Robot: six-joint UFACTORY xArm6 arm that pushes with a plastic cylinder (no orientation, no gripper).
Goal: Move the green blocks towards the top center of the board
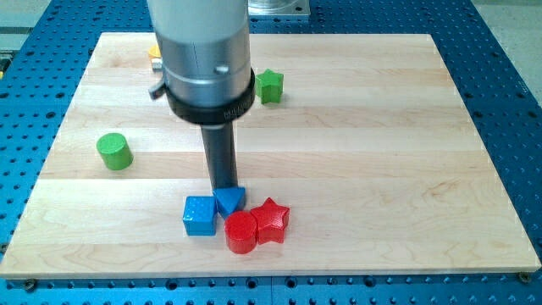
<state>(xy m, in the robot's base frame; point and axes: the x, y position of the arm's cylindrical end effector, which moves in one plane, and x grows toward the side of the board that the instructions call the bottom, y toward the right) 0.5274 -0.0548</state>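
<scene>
A green cylinder [114, 151] stands at the view's left, about mid-height on the wooden board [381, 152]. A green star [269, 85] lies near the view's top, just right of centre, beside the arm's grey body [203, 59]. My tip [223, 187] rests low in the middle of the board, touching the top edge of a blue triangle block [229, 201]. The tip is well right of and below the green cylinder, and well below the green star.
A blue cube [200, 215] sits left of the blue triangle. A red cylinder [240, 232] and a red star [271, 220] lie just below and to the right of it. A yellow block [153, 52] peeks out behind the arm at the top.
</scene>
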